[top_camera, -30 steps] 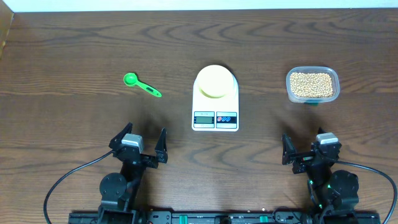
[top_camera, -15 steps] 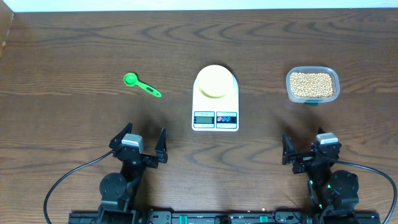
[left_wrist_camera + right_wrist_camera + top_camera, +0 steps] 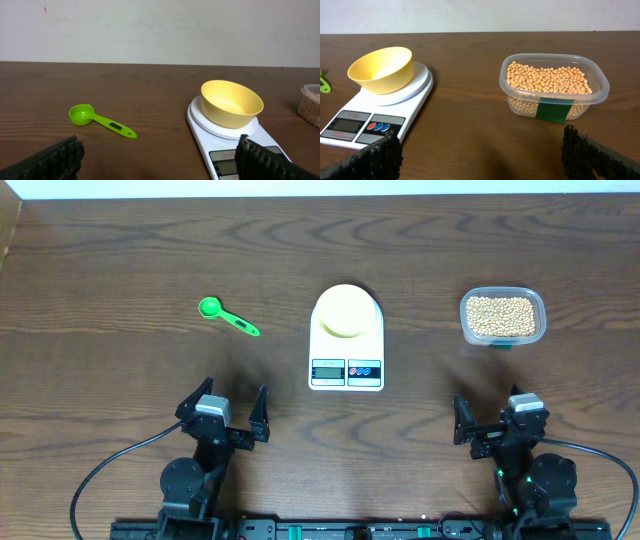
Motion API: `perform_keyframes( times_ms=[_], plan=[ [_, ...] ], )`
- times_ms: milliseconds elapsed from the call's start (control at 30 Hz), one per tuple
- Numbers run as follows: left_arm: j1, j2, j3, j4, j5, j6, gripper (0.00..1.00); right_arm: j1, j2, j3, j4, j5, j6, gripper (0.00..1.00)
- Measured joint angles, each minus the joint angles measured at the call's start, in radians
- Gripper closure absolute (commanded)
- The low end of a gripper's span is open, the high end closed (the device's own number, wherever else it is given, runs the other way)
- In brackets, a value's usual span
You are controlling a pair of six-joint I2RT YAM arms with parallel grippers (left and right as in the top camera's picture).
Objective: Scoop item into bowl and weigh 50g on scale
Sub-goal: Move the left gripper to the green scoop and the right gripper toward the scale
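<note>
The tan beans (image 3: 502,314) fill a clear plastic container (image 3: 538,308) at the right; they also show in the right wrist view (image 3: 547,79). The pale yellow bowl (image 3: 346,310) stands on the white scale (image 3: 346,370) at the table's middle, seen too in the left wrist view (image 3: 231,103) and the right wrist view (image 3: 382,69). A green measuring spoon (image 3: 227,316) lies to the left of the scale. My left gripper (image 3: 224,415) is open and empty near the front edge, left of the scale. My right gripper (image 3: 492,425) is open and empty, in front of the container.
A green label (image 3: 555,110) is stuck on the container's near wall. The scale's display and red and blue buttons (image 3: 364,370) face the front edge. A pale wall (image 3: 160,30) stands behind the table's far edge.
</note>
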Motion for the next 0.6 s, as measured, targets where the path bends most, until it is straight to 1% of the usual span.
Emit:
perform_keyframes(
  times_ms=[200, 267, 333, 400, 500, 600],
  plan=[
    [0.0, 0.0, 0.0, 0.008, 0.0, 0.0, 0.01, 0.0, 0.0, 0.0, 0.012, 0.02, 0.001, 0.01],
    [0.0, 0.0, 0.0, 0.019, 0.002, -0.001, 0.01, 0.0, 0.0, -0.001, 0.051, 0.016, 0.01, 0.01],
    [0.0, 0.001, 0.0, 0.072, 0.004, -0.011, 0.01, 0.0, 0.0, 0.002, 0.117, -0.001, 0.017, 0.01],
    [0.0, 0.001, 0.004, 0.155, -0.008, -0.04, 0.01, 0.0, 0.001, 0.022, 0.135, -0.004, 0.019, 0.01],
    [0.0, 0.014, 0.076, 0.212, -0.074, -0.077, 0.01, 0.0, 0.016, 0.107, 0.132, 0.01, -0.009, 0.01],
    [0.0, 0.098, 0.231, 0.212, -0.148, -0.092, 0.01, 0.0, 0.092, 0.275, 0.122, 0.035, -0.073, 0.01]
  ],
)
